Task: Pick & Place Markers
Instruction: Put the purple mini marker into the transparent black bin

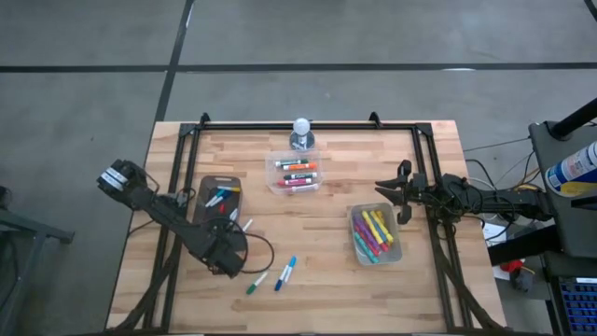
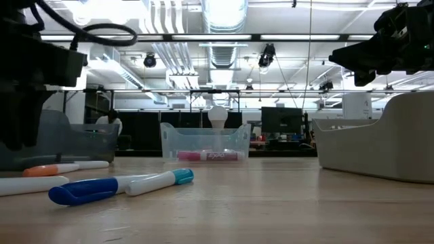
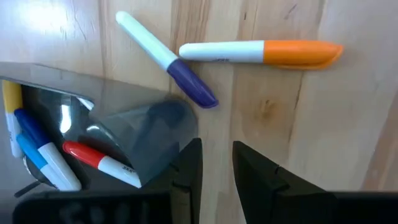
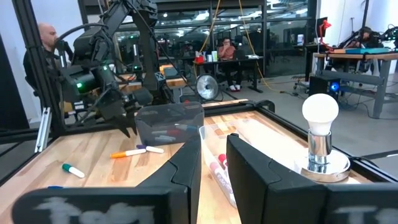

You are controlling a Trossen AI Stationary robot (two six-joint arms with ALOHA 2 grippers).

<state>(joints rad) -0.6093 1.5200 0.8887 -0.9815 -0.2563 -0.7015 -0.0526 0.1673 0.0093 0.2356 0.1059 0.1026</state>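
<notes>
Five markers [image 1: 285,273] lie loose on the bench [image 1: 317,280]; the rest sit in tubs [image 1: 375,234]. Left gripper [image 3: 216,163] hovers near two, jaws slightly parted, empty. Right gripper [image 4: 213,163] waits far right, likewise empty.

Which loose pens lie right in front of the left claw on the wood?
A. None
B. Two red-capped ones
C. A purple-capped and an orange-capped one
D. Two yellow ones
C: the left wrist view shows the purple-capped pen and orange-capped pen on bare wood beyond the left claw.

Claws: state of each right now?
Left claw: narrow gap, holding nothing, above the table beside the tray.
Right claw: narrow gap, holding nothing, raised off the table.
</notes>
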